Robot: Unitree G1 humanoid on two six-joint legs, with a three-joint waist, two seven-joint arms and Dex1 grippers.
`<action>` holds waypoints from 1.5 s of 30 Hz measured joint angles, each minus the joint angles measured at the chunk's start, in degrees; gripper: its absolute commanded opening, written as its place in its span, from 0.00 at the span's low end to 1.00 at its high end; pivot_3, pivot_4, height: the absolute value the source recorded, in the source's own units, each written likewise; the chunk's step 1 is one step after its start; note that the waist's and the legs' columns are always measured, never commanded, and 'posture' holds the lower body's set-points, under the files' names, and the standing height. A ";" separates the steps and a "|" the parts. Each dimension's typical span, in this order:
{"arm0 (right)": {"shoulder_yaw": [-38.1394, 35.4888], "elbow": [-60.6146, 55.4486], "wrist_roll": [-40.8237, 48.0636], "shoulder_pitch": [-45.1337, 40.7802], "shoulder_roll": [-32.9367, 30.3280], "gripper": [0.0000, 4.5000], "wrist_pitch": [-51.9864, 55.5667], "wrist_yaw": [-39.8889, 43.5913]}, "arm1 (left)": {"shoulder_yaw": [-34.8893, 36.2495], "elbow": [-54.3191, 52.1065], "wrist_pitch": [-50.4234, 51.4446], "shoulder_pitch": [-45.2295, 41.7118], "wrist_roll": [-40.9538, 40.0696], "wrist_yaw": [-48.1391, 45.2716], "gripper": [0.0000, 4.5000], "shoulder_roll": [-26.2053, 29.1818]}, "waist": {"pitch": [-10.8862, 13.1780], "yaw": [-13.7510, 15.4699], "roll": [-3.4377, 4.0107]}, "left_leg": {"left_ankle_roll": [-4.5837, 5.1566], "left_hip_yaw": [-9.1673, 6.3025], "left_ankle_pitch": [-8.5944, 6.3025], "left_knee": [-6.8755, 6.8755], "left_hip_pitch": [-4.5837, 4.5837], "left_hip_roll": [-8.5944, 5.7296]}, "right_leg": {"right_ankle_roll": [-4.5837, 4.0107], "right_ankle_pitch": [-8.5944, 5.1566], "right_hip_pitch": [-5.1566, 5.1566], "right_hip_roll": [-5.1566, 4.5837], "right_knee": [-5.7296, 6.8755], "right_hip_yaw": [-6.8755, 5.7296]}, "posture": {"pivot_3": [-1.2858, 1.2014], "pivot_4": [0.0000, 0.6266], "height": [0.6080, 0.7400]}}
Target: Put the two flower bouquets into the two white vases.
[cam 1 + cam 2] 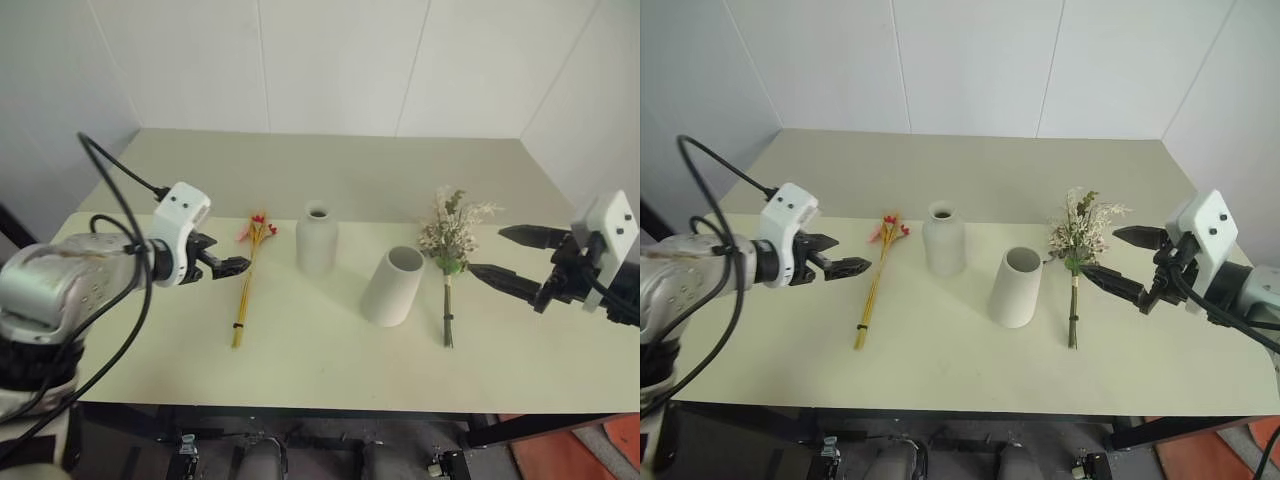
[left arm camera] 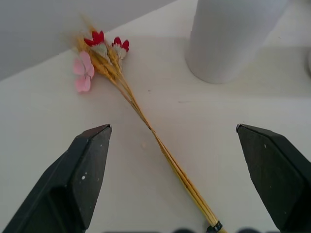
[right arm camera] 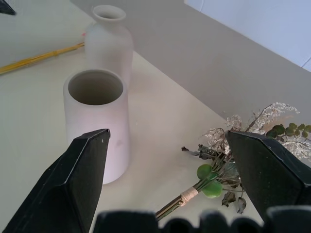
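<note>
A slim bunch of yellow stems with red and pink blooms [image 1: 245, 280] lies flat on the pale table [image 1: 320, 370], left of a narrow-necked white vase [image 1: 317, 238]. A wider white vase [image 1: 393, 286] stands upright to that vase's right. The cream-and-green spray with a dark stem [image 1: 448, 255] lies flat further right. My left gripper [image 1: 220, 257] hovers open just left of the yellow bunch [image 2: 146, 121], above the table. My right gripper [image 1: 505, 255] is open just right of the spray [image 3: 228, 160], its jaws wide apart.
The table's pale top meets a grey back strip that runs back to white wall panels. A black cable [image 1: 115, 180] loops over my left arm. The table's front edge [image 1: 300, 405] runs along the bottom, with dark frame parts beneath.
</note>
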 measured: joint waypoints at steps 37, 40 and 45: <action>1.10 1.66 0.02 -1.46 1.03 1.00 -3.61 4.13 | 8.87 18.03 -16.43 -4.60 18.43 11.15 0.01 -19.78 | 0.03 -0.50 -0.05 | -0.09 -0.07 0.05 0.08 -0.07 -0.03 | -0.47 0.34 -0.06 -0.03 0.10 0.04 | 0.52 0.24 1.00; 1.08 1.48 0.02 -1.27 1.25 1.00 -3.61 3.59 | 13.65 14.68 -21.86 -7.03 13.69 6.62 0.01 -21.20 | 0.03 -0.13 -0.05 | -0.10 -0.06 0.06 0.14 -0.08 -0.04 | -0.46 0.35 -0.03 -0.03 0.09 0.02 | 0.52 0.24 1.00; 1.07 1.01 0.05 -1.13 2.50 1.00 -3.61 2.57 | 16.34 12.59 -29.29 -11.13 6.23 -3.40 0.01 -21.87 | 0.03 -0.05 -0.05 | -0.10 -0.04 0.06 0.16 -0.02 -0.05 | -0.44 0.34 0.04 -0.03 0.09 0.03 | 0.52 0.24 1.00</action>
